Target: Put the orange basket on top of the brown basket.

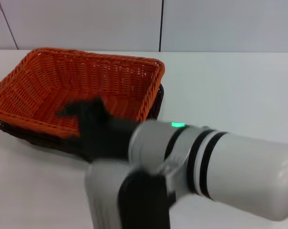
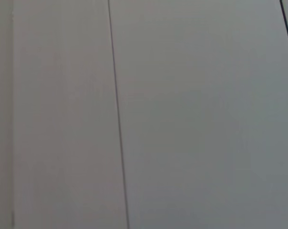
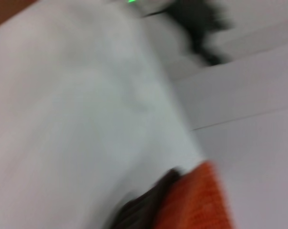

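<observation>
Orange basket nested on brown basket; right arm across the near field

From the head camera I counted two baskets, one of each colour. The orange basket [image 1: 82,86] sat inside and on top of the brown basket [image 1: 156,102], rims roughly parallel, open side up. Only a dark strip of the brown one showed below the orange rim along the near side and at the right end. The long axis of the stack ran left to right across the white table [image 1: 230,90], slightly skewed so the right end lay nearer to me. The stack occupied the table's left half, its far edge close to the wall.

To the right of the stack the tabletop offered wide open room up to the wall panels [image 2: 182,114].

In the head view I saw one arm: the right arm crossed the foreground from the right, and the right gripper [image 1: 82,112] appeared as a blurred dark shape over the near rim of the orange basket. I could not tell whether its fingers were spread or pressed together. The left gripper showed, blurred, at the top of the right wrist view; its wrist camera faced only the wall panels.
</observation>
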You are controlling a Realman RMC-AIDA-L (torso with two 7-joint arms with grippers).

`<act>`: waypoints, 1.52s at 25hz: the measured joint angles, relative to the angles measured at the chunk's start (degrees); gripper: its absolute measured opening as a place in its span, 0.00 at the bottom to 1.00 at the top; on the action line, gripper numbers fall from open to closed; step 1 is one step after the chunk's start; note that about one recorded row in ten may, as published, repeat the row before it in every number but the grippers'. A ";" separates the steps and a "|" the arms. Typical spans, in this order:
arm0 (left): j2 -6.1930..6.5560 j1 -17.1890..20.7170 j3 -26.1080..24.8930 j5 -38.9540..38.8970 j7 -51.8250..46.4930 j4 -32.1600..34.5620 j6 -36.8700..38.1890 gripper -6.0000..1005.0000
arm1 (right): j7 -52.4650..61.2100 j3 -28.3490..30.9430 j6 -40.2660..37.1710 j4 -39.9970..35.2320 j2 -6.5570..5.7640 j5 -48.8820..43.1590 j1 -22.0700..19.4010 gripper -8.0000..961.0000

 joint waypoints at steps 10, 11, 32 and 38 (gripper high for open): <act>0.42 0.83 -1.04 -0.76 -6.12 1.97 0.06 0.76 | 27.16 8.33 43.93 12.73 -0.10 7.05 -11.06 0.50; 0.46 0.58 -1.75 -0.75 -6.55 2.37 -0.04 0.76 | 28.18 10.25 53.50 16.62 -0.19 13.55 -13.27 0.50; 0.51 -2.00 -5.02 -0.74 -10.60 8.01 -1.26 0.76 | 48.51 11.64 106.02 62.42 -0.12 37.72 -8.81 0.70; 0.51 -3.19 -5.02 -0.75 -10.60 9.17 -1.93 0.76 | 48.56 10.84 106.63 64.75 -0.08 38.34 -7.40 0.75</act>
